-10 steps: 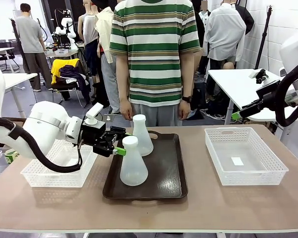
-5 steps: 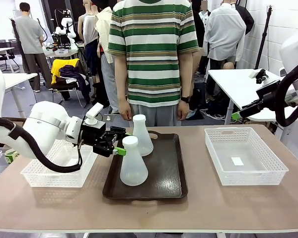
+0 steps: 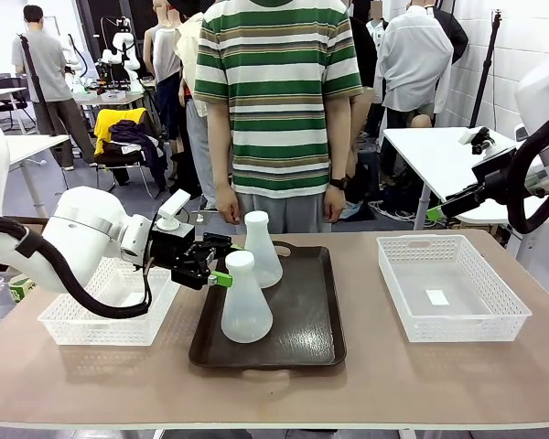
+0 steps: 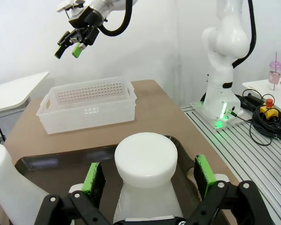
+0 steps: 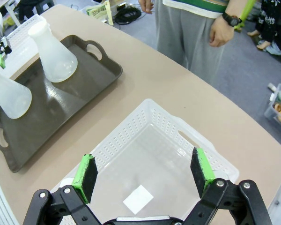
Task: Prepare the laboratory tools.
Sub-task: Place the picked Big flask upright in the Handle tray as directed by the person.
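Two frosted-white conical flasks stand on a dark brown tray (image 3: 304,340). My left gripper (image 3: 225,261) is open, its green pads either side of the near flask's (image 3: 246,315) neck with gaps on both sides. In the left wrist view that flask's round top (image 4: 145,159) sits between the pads (image 4: 92,178), and the far flask (image 4: 9,187) stands at lower left. The far flask (image 3: 261,251) is just behind the near one. My right gripper (image 5: 145,176) hangs open and holds nothing, high above the right basket (image 5: 178,136).
White mesh baskets stand at the table's left (image 3: 73,329) and right (image 3: 494,325); the right one holds a small white slip (image 3: 437,296). A person in a striped shirt stands at the far edge, hands (image 3: 227,213) hanging at the sides.
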`<state>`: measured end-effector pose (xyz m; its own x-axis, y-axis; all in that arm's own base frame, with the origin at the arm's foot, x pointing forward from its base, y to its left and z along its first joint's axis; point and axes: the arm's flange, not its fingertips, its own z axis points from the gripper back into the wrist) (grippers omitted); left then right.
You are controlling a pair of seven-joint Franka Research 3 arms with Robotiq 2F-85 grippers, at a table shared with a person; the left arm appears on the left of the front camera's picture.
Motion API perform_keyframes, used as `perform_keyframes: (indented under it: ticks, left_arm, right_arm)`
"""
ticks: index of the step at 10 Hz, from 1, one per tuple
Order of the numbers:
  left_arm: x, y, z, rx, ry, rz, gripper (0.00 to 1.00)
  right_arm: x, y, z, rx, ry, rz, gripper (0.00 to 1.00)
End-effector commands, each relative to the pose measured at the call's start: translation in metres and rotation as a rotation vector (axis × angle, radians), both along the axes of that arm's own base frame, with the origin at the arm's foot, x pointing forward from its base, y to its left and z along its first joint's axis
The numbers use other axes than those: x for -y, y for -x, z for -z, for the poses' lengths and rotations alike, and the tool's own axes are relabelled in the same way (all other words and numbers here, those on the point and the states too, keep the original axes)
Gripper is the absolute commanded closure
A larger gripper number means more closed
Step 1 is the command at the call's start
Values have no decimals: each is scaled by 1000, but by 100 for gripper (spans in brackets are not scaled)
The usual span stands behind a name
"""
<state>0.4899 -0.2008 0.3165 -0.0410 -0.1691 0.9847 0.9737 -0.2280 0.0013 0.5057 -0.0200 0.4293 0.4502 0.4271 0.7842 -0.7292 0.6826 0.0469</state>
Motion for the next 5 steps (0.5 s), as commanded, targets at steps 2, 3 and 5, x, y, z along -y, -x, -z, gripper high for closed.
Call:
perform_keyframes:
  ticks: [2,3,5]
  left_arm:
    - [1,0,0,9,0,5,0]
    - [1,0,0,9,0,5,0]
    - [1,0,0,9,0,5,0]
  right_arm:
    - [0,0,2,0,-3,-8,0]
    - [0,0,2,0,-3,-8,0]
    - [0,0,2,0,-3,-8,0]
